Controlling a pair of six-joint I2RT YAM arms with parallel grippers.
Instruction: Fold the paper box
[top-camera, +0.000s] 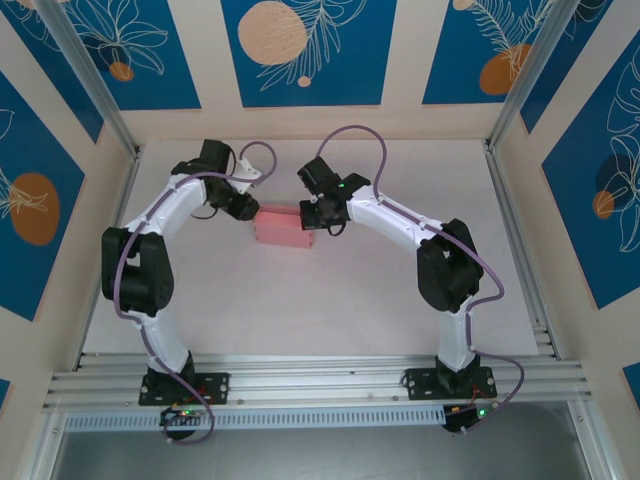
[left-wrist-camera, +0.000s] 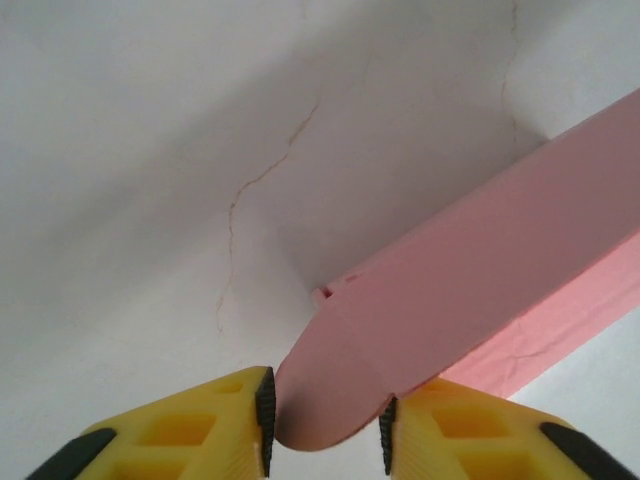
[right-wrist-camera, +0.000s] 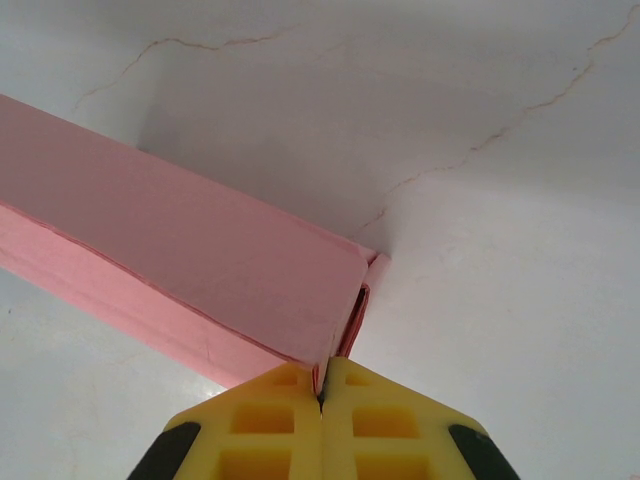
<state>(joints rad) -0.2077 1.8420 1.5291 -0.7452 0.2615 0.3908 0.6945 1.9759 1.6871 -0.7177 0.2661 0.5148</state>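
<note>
Surface (top-camera: 400, 310): white, hairline cracks, carries the box.

Left arm (top-camera: 150, 230) reaches the box's left end and right arm (top-camera: 400, 225) its right end. One arm per end, approx equally near.

Box (top-camera: 286, 227): pink card, formed into a long low block & lying flat on the surface. Long axis runs left-right betw. the two arms, so each short end faces one set of jaws.

Left end: a rounded flap (left-wrist-camera: 325, 400) sticks out past the box body along the long axis, not tucked in yet. Left jaws stand part-way apart w/ the flap betw. the pads (left-wrist-camera: 266, 410). Can't tell if they press it or only bracket it.

Right end: right jaws clenched, fingers (right-wrist-camera: 270, 420) meeting at the box's near corner. A thin card edge from that end seems to run into the seam, so prob. pinched there.

Judgement: body looks done, left end not closed. The tuck would go along the long axis, from the left end toward the right, so left jaws do the work & right jaws brace the far end. Risk: the box slides or the flap creases if the push goes off-axis.
</note>
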